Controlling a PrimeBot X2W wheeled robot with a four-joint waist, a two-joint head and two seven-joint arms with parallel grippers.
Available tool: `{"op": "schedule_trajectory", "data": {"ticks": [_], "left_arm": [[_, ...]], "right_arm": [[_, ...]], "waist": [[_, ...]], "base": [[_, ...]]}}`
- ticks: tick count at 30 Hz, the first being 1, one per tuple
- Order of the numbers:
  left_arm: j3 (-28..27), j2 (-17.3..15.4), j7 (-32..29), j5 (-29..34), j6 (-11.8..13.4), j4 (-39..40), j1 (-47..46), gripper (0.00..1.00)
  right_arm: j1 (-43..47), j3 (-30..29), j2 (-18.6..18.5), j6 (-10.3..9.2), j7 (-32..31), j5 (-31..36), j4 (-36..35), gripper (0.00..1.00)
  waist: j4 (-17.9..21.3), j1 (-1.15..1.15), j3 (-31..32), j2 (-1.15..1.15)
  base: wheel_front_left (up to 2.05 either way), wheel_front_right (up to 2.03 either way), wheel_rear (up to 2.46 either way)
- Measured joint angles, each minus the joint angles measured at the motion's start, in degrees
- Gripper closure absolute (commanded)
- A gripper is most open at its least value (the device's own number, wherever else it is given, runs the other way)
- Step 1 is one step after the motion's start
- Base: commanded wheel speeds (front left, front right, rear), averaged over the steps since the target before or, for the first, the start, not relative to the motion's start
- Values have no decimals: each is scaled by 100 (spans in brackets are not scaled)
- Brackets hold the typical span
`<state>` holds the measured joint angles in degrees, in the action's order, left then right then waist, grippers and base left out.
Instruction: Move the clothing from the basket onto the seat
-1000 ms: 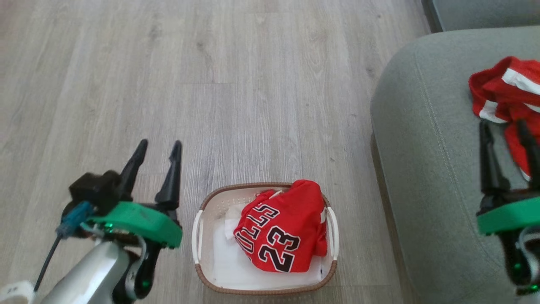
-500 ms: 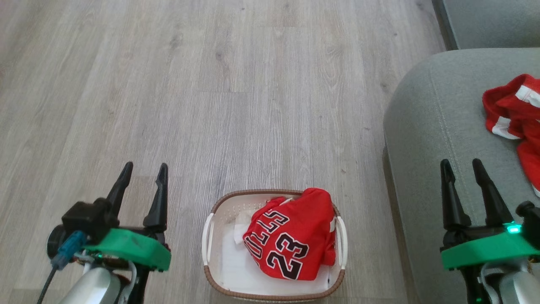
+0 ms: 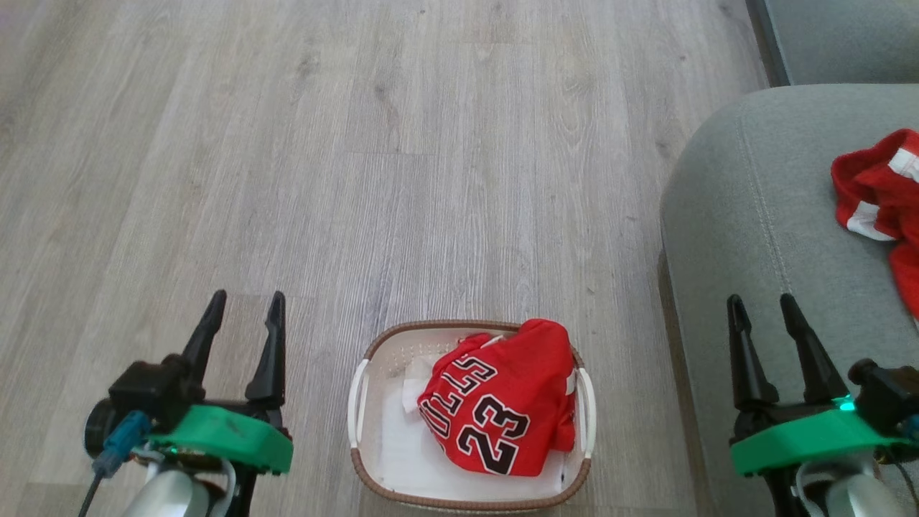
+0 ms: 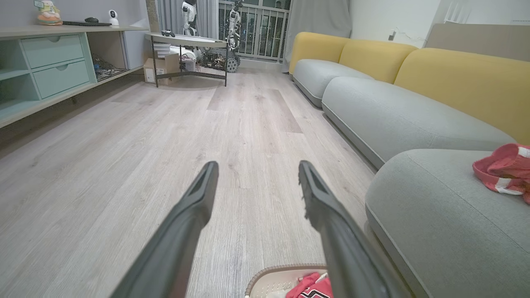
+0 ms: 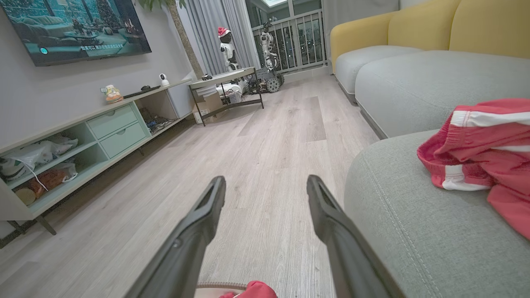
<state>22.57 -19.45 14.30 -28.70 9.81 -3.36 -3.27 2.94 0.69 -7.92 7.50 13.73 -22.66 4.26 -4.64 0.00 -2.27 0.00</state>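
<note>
A white basket (image 3: 357, 409) with a brown rim stands on the floor at the bottom centre of the head view. In it lies a crumpled red jersey (image 3: 502, 416) lettered "BULLS 23" over white fabric (image 3: 406, 459). Red shorts with white trim (image 3: 879, 208) lie on the grey-green seat (image 3: 754, 237) at the right, also seen in the right wrist view as shorts (image 5: 484, 149) on the seat (image 5: 414, 223). My left gripper (image 3: 244, 298) stands open over the floor left of the basket. My right gripper (image 3: 761, 301) is open over the seat's front edge, empty.
Pale wood floor (image 3: 359, 179) stretches ahead. More grey sofa cushions with yellow backs (image 4: 414, 70) line the right. A teal media shelf (image 5: 83, 140) runs along the left wall, and a small table (image 4: 186, 45) stands at the far end.
My right gripper has drawn back from the red shorts, leaving them on the seat, and now hangs lower near the seat's edge. The head camera shifted; the left gripper sits lower in view.
</note>
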Motion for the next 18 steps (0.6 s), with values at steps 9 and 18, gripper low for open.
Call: {"op": "schedule_trajectory", "data": {"ticks": [9, 18], "left_arm": [[-221, 187, 0, 189, -189, -83, 27, 0], [-339, 319, 0, 292, -335, -204, 27, 0]], "right_arm": [[0, 3, 27, 0, 43, 0, 159, 0], [-1, 76, 31, 0, 48, -1, 162, 0]], "waist": [[10, 0, 6, 0], [28, 0, 34, 0]], "base": [[0, 0, 0], [0, 0, 0]]}}
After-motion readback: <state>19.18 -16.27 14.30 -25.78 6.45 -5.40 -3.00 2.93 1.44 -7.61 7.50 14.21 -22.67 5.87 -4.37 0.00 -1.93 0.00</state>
